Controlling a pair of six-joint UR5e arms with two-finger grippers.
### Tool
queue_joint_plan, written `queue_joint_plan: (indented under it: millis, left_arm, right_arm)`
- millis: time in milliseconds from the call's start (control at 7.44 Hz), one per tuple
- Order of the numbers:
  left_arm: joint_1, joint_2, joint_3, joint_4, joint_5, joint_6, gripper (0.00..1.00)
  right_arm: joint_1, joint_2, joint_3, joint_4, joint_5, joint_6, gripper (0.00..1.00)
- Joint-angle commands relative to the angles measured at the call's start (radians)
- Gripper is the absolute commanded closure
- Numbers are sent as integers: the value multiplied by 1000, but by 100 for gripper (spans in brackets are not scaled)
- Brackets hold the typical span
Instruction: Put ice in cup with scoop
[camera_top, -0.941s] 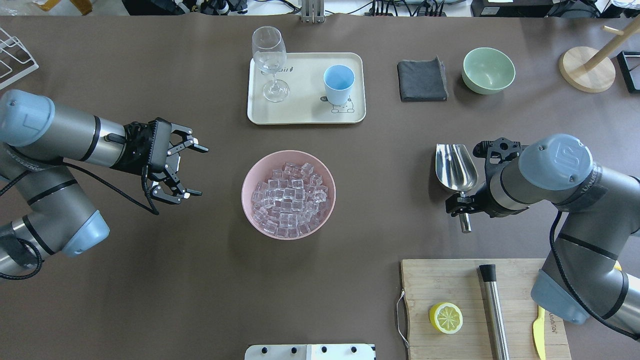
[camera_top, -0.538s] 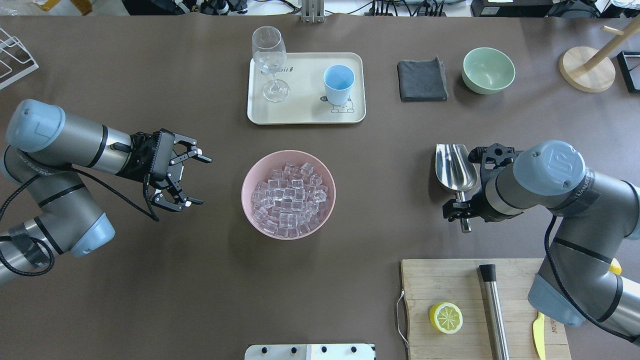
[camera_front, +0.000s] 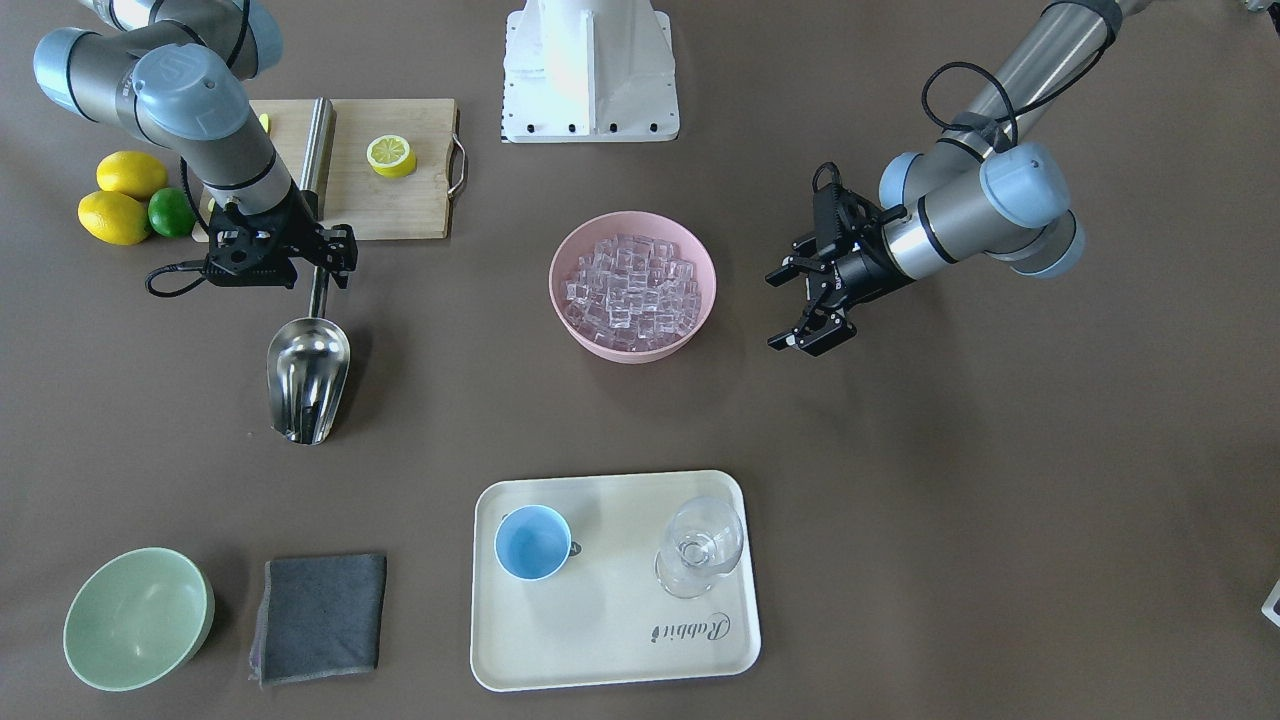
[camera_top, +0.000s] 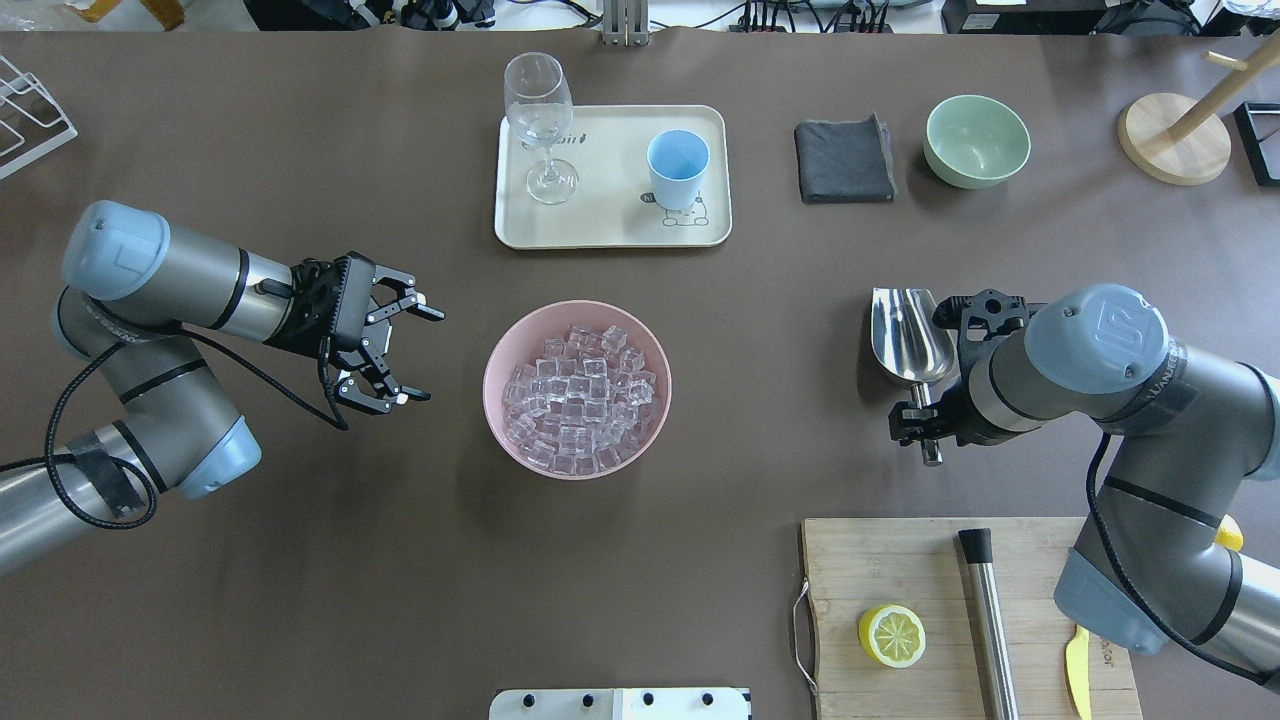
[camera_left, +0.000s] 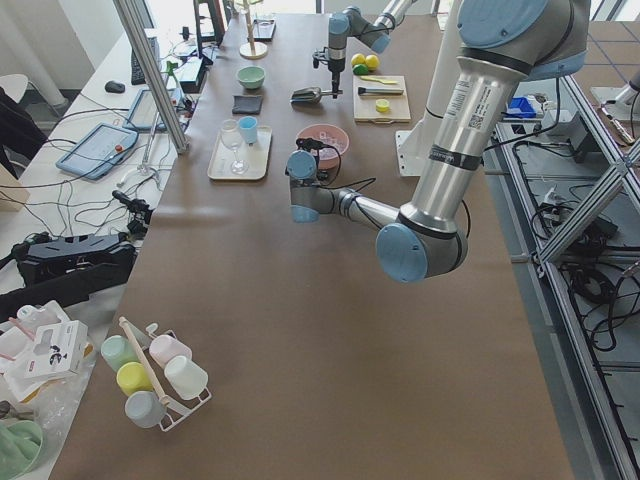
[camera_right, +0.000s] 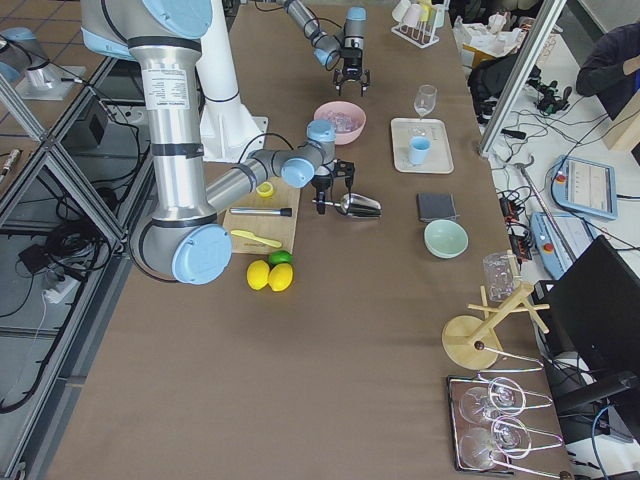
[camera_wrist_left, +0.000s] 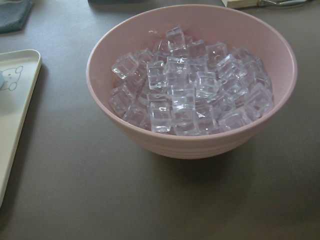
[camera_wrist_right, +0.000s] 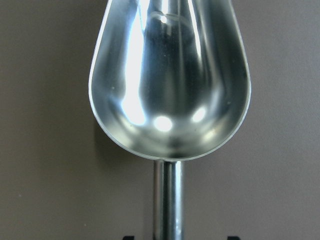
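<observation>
The steel scoop lies on the table right of the pink bowl, its trough empty in the right wrist view. My right gripper straddles its thin handle, fingers open and a little clear of it on both sides. Clear ice cubes fill the bowl. My left gripper hovers open just left of the bowl, holding nothing. The light-blue cup stands empty on the cream tray beyond the bowl.
A wine glass shares the tray. A grey cloth and green bowl sit far right. A cutting board with half a lemon, a steel rod and a yellow knife lies near my right arm.
My left arm has swung right, bringing its open gripper closer to the pink bowl. The right wrist has shifted slightly over the scoop handle; the scoop has not moved.
</observation>
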Motion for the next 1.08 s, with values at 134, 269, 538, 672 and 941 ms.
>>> queue_joint_plan:
  millis: [134,269,538,672,941]
  left_arm:
    - [26,-31,55,-72,10,-61,2]
    - [28,-34,57,-92,10,-91,2]
    - [57,-40,57,-106,12,-108,2]
    - [83,-42,60,-112,27,-108,2]
    - [99,-39,60,-118,43,-108,2]
  right_arm:
    - [0,8,-1,0,2,-2,38]
    - [0,17,-4,0,2,-1,40]
    - [0,18,-4,0,3,-2,46]
    - [0,16,-5,0,3,-2,47]
    - [0,15,-7,0,3,-2,52]
